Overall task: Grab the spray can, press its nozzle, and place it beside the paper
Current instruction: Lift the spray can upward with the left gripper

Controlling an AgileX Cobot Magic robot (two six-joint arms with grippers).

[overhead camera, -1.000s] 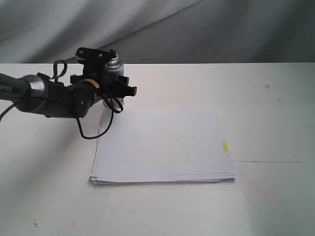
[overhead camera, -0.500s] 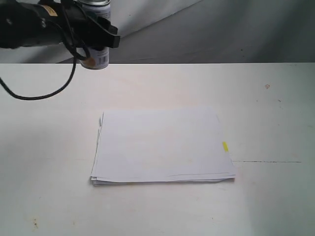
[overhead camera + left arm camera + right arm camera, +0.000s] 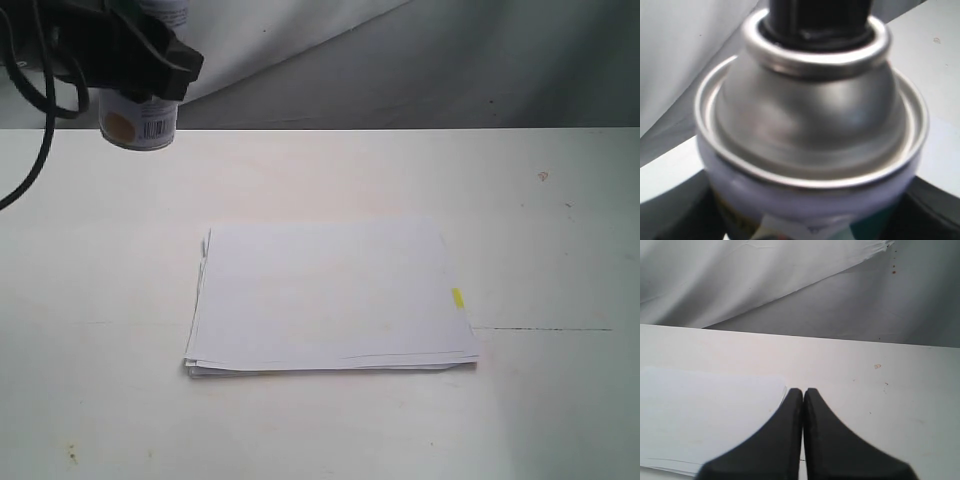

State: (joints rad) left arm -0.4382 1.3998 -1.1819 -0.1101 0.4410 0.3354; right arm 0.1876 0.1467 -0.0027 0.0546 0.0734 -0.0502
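At the upper left of the exterior view the left pincer (image 3: 140,62) is clamped on the spray can (image 3: 140,125), its black fingers pressed against the sides of the can's upper body; the can stands upright in the grip, its labelled lower part with an orange dot and a barcode hanging below the fingers, and its top runs out of the frame's upper edge; it appears lifted off the worktop (image 3: 560,230), up and to the left of the paper (image 3: 330,295) and well apart from it; in the left wrist view the can's silver dome fills the picture, with the black nozzle (image 3: 820,15) seated in its collar at the upper edge, and dark finger shapes show at the lower corners on either side of the can; in the middle of the exterior view the paper lies flat on the worktop as a stack of white sheets with slightly uneven edges; a small yellow tab (image 3: 457,298) sits at its right edge; in the right wrist view the right pincer (image 3: 803,392) has its two black fingers pressed together with nothing between them, poised above the worktop just beside a corner of the paper at the lower left of that picture.
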